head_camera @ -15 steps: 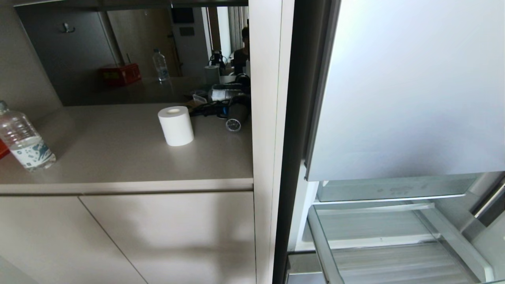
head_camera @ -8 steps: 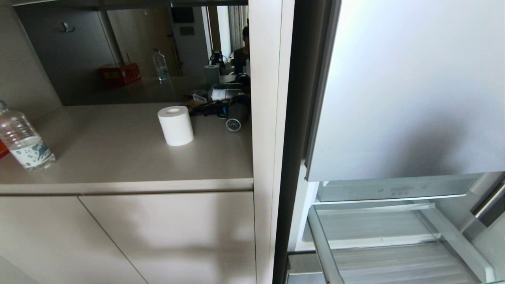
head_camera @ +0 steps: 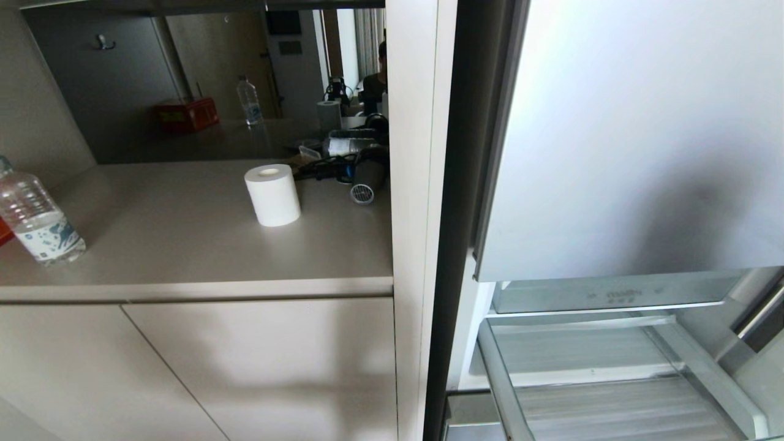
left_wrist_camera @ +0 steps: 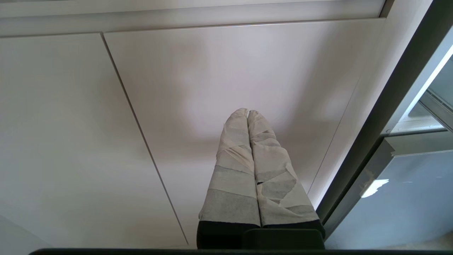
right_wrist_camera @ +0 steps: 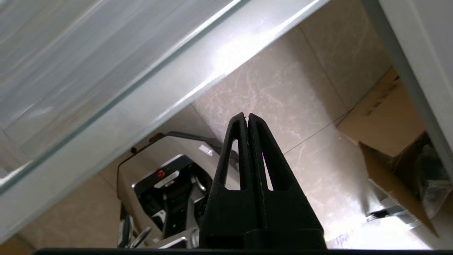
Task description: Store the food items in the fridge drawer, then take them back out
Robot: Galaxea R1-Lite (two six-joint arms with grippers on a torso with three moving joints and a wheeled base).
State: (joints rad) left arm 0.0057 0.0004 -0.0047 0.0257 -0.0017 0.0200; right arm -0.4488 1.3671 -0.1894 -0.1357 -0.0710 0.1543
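Beige countertop (head_camera: 184, 245) holds a paper roll (head_camera: 273, 195) and water bottle (head_camera: 37, 214); beside it the fridge drawer (head_camera: 612, 404) stands pulled out, no food visible in it. Left gripper (left_wrist_camera: 247, 113), tape-wrapped, is pressed together before a cabinet door (left_wrist_camera: 230, 71). Right gripper (right_wrist_camera: 246, 116), fingers together, hangs over the tiled floor (right_wrist_camera: 300, 92) under the drawer's clear rim

Both arms out of the head view, jaws closed

The left gripper (left_wrist_camera: 247, 112), its fingers (left_wrist_camera: 233, 170) wrapped in pale tape, has its jaws pressed together; the black right gripper (right_wrist_camera: 246, 115) likewise has its jaws together, holding nothing.
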